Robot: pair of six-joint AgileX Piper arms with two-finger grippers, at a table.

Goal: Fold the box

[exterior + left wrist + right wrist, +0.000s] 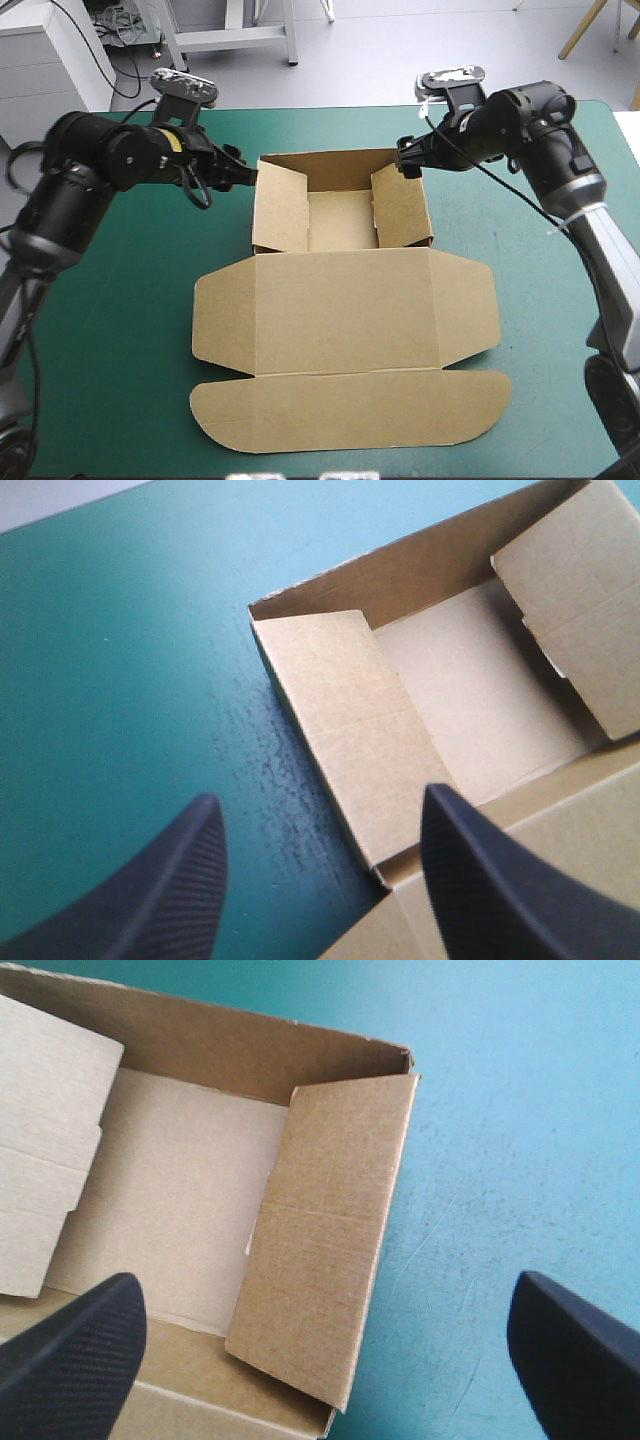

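Both open, left end effector (320,795) and right end effector (325,1278) flank the box (340,300); uneven pushes could skid it or crush flaps (280,205).

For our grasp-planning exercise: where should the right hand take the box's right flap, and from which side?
On the box, pinch the right flap at its folded top edge, from the outer right side. It is a thin sheet leaning inward, so one finger fits inside, one outside; the open right hand is lined up astride it.
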